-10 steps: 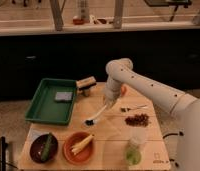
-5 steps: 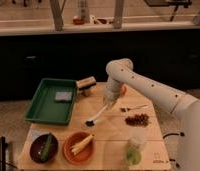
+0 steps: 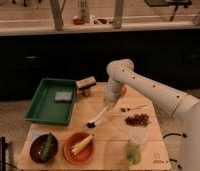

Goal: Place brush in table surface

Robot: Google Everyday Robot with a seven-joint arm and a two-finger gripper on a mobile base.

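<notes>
Compared with the two preceding frames, we saw almost no change: the arm held the same pose and the hand [image 3: 108, 105] stayed at the same spot over the middle of the bench [image 3: 113, 137]. The dish brush [image 3: 97, 119] kept its slant, white handle rising toward the hand, dark bristle head lowest, below and to the left of it. The head appeared to touch the bench or sit just above it; we could not tell which.

The hand was still clenched on the handle tip, not yet released. The handle's upper end met the hand, so we judged the brush not yet let go.

Our reading: the lowering was finished or nearly so, and the pause suggested the release step was at hand. The task seemed close to done.

Surroundings noted relative to the hand:
- green tray [image 3: 43, 107], well to the left
- wooden block brush [image 3: 86, 84], up and left, near
- thin metal utensil [image 3: 134, 107], just right
- orange bowl [image 3: 79, 146], below left, near the bristle head
</notes>
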